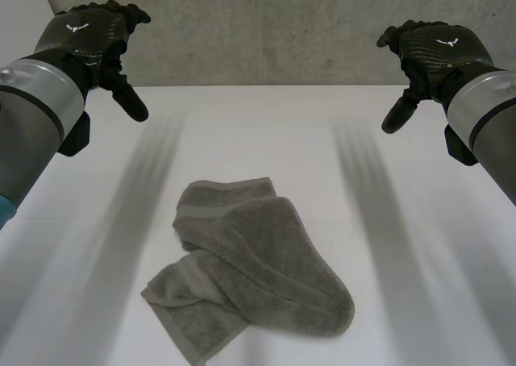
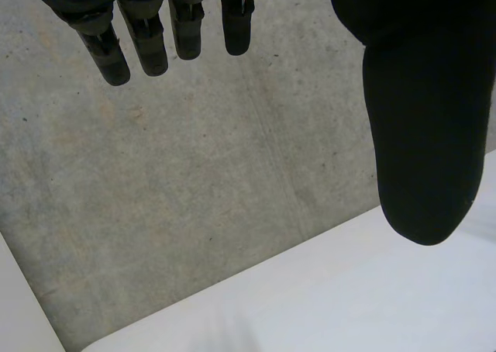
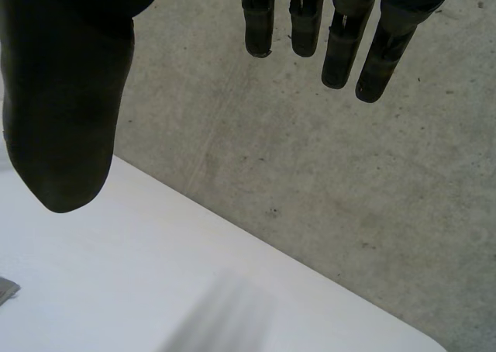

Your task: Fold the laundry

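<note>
A crumpled grey towel [image 1: 242, 261] lies on the white table [image 1: 266, 132] near its front middle, loosely bunched, with one corner pointing at the front edge. My left hand [image 1: 93, 39] hovers high at the far left, well away from the towel, open with straight fingers [image 2: 147, 34] and nothing in it. My right hand [image 1: 431, 51] hovers high at the far right, mirrored, also open and empty, its fingers [image 3: 341, 42] straight. A small grey tip of the towel [image 3: 6, 290] shows in the right wrist view, beyond the thumb.
A grey concrete wall [image 1: 266, 27] rises behind the table's far edge. Bare white tabletop surrounds the towel on all sides.
</note>
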